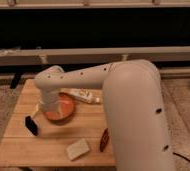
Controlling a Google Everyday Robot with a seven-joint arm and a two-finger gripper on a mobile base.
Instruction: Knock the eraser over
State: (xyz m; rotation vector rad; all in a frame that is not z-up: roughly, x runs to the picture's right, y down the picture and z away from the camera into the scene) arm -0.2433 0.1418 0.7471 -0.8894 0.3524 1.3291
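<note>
The eraser (31, 125) is a small black block standing upright near the left edge of the wooden table (43, 150). My white arm reaches from the right across the table and bends down over the orange bowl (64, 110). My gripper (37, 112) hangs at the bowl's left side, well above the table. I cannot tell whether it touches the eraser.
A pale beige flat slab (78, 148) lies near the table's front edge. A dark reddish-brown oval object (104, 140) lies to its right, beside my arm. A white elongated object (84, 95) lies behind the bowl. Beige floor surrounds the table.
</note>
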